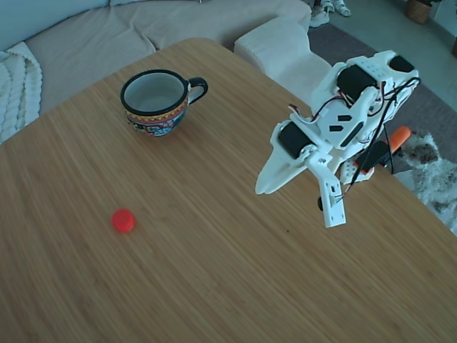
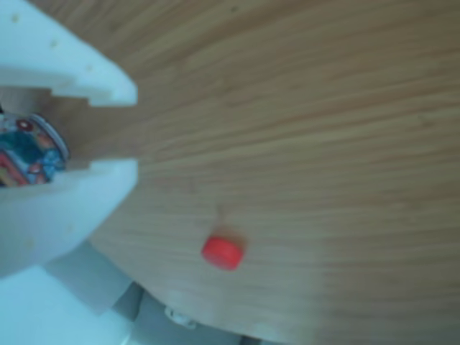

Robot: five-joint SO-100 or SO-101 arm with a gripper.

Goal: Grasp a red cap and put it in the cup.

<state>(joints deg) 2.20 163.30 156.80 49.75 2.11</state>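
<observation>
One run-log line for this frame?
gripper: open, empty, raised | red cap: on table, ungrasped | cup: upright, empty | phase: pre-grasp

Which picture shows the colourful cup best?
The fixed view: the whole cup shows there, with rim, handle, pale inside and patterned band, standing on the table. In the other view only a sliver of its patterned side peeks between the gripper's white fingers.
</observation>
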